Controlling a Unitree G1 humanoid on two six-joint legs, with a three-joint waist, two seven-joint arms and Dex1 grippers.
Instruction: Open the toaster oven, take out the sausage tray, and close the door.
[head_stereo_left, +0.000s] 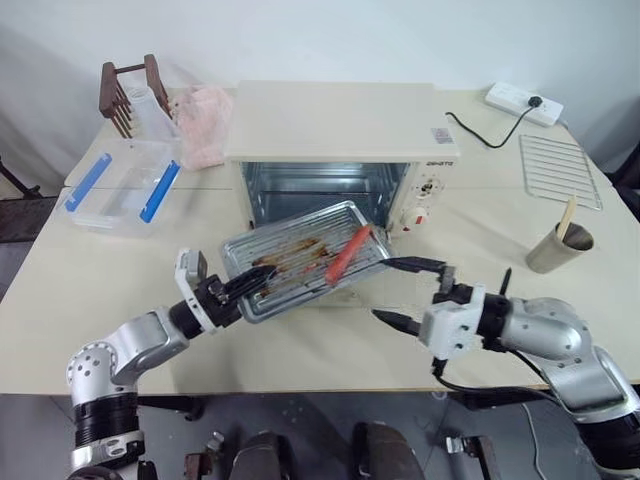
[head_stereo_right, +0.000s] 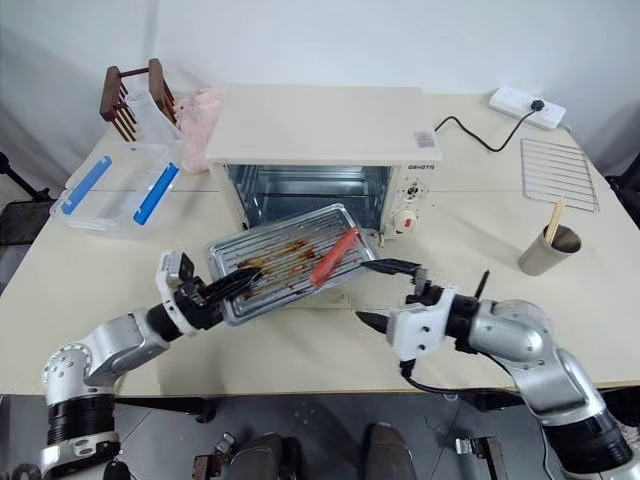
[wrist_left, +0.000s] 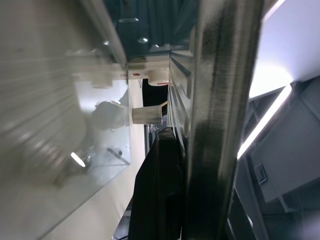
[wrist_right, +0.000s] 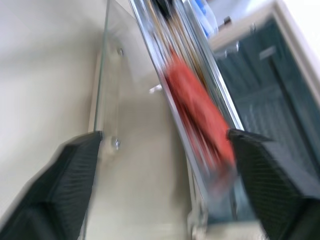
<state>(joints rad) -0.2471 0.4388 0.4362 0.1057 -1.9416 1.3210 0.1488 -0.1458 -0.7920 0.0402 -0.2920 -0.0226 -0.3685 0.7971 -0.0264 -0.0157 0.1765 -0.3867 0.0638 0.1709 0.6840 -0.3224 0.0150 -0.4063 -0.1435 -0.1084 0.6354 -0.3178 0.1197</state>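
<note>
The cream-white toaster oven (head_stereo_left: 340, 120) stands at the table's middle with its cavity open. Its glass door (wrist_right: 130, 100) lies folded down flat in front. The shiny ribbed sausage tray (head_stereo_left: 290, 265) hangs tilted over the door, outside the cavity, with the red sausage (head_stereo_left: 347, 253) near its right end. My left gripper (head_stereo_left: 238, 288) is shut on the tray's left rim (wrist_left: 220, 125). My right gripper (head_stereo_left: 405, 292) is open just off the tray's right edge, touching nothing. Its two fingers (wrist_right: 70, 175) stand wide apart.
A clear plastic box with blue clips (head_stereo_left: 120, 190), a wooden rack (head_stereo_left: 125, 95) and a pink cloth (head_stereo_left: 205, 125) sit at the back left. A wire rack (head_stereo_left: 560, 170), a power strip (head_stereo_left: 523, 103) and a cup with a stick (head_stereo_left: 558, 248) are on the right.
</note>
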